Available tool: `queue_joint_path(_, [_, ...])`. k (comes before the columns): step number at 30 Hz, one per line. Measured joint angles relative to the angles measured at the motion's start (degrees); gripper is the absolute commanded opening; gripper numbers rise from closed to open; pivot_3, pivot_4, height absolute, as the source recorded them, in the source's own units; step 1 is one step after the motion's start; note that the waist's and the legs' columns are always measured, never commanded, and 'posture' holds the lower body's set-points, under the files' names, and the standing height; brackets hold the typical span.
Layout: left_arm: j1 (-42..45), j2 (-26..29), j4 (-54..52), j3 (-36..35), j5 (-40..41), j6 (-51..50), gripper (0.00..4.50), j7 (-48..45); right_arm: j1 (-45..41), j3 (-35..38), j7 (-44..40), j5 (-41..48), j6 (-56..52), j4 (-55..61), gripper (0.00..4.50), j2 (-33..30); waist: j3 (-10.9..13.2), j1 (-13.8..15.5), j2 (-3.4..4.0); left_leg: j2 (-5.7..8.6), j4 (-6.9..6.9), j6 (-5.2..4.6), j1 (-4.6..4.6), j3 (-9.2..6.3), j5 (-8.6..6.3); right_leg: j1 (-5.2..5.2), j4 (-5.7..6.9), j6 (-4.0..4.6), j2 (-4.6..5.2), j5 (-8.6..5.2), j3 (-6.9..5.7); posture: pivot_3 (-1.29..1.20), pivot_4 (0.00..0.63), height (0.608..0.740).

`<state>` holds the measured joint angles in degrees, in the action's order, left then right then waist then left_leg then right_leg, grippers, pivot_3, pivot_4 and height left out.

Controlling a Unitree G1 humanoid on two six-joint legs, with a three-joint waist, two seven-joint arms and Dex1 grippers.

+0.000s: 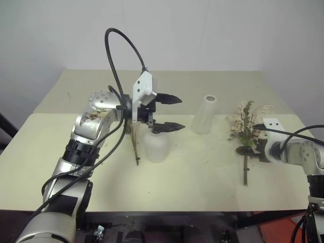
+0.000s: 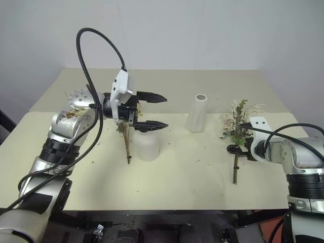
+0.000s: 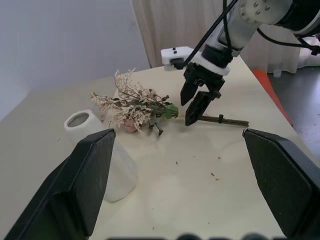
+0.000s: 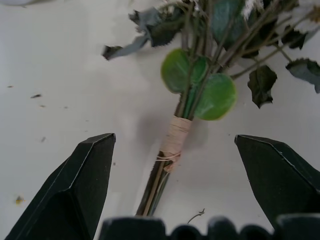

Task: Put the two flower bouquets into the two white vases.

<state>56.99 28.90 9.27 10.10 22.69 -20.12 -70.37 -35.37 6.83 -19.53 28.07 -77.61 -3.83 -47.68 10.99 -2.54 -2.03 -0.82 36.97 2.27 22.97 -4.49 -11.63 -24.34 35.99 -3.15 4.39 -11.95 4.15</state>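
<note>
The cream, pink and green flower bouquet (image 1: 245, 123) lies on the table at the right, stem toward me. My right gripper (image 2: 237, 150) is open and lowered over its stem. In the right wrist view the tan-wrapped stem (image 4: 175, 136) lies between the two fingers, with nothing gripped. The yellow-orange bouquet (image 1: 135, 140) lies left of the short rounded white vase (image 1: 157, 147), partly hidden by my left arm. My left gripper (image 1: 180, 113) hovers open and empty above that vase, pointing right toward the taller white vase (image 1: 204, 115), which stands upright mid-table.
The cream table (image 1: 202, 177) has small dried bits scattered over it. A seam (image 1: 50, 114) crosses it and a pale wall stands behind. A black cable (image 1: 121, 45) loops up over my left arm. The near edge runs just below the bouquets.
</note>
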Motion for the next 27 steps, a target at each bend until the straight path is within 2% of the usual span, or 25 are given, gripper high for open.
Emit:
queue_joint_path(3, [-1.28,-0.12,-0.21,-0.04,-0.18,0.21,4.5,-0.11,-1.07,-0.77,-0.75,-1.26,0.39,-2.44,3.92,0.03,0.0,-0.14,0.0,-0.01,0.0,0.0,-0.08,0.01,0.0,0.04,0.03,-0.27,-0.02,-0.16,0.01,0.0,0.15,0.74])
queue_joint_path(13, [-3.88,0.0,-2.52,-0.21,-0.8,0.03,4.5,2.24,-5.75,-4.28,-5.35,-4.63,2.85,-10.18,0.35,0.87,0.0,-0.07,0.01,0.0,0.01,0.0,-0.07,0.0,0.01,0.04,0.05,-0.25,-0.01,-0.13,0.01,0.0,0.15,0.74])
queue_joint_path(14, [-4.07,0.08,-2.85,-0.24,-0.87,0.03,4.5,2.4,-6.2,-4.43,-5.66,-4.95,3.22,-11.03,0.21,0.99,0.0,-0.09,0.01,0.0,0.01,0.0,-0.07,0.0,0.01,0.04,0.04,-0.25,-0.01,-0.13,0.01,0.0,0.15,0.74])
queue_joint_path(22, [-5.87,1.01,-4.52,-0.57,-0.99,-0.22,4.5,3.67,-6.63,-3.78,-5.03,-7.01,4.42,-12.72,0.21,2.31,0.0,-0.12,0.01,-0.01,0.01,0.0,-0.08,0.0,0.01,0.04,0.06,-0.25,-0.01,-0.13,0.01,0.0,0.15,0.74])
queue_joint_path(27, [-6.08,3.3,-5.33,-2.99,-0.81,-0.22,4.5,3.94,-5.57,1.44,6.28,-13.91,15.65,-6.24,0.21,3.3,0.11,-0.12,0.19,0.0,0.0,0.0,-0.01,0.01,0.01,-0.05,0.06,-0.28,0.0,-0.14,0.02,0.0,0.15,0.74])
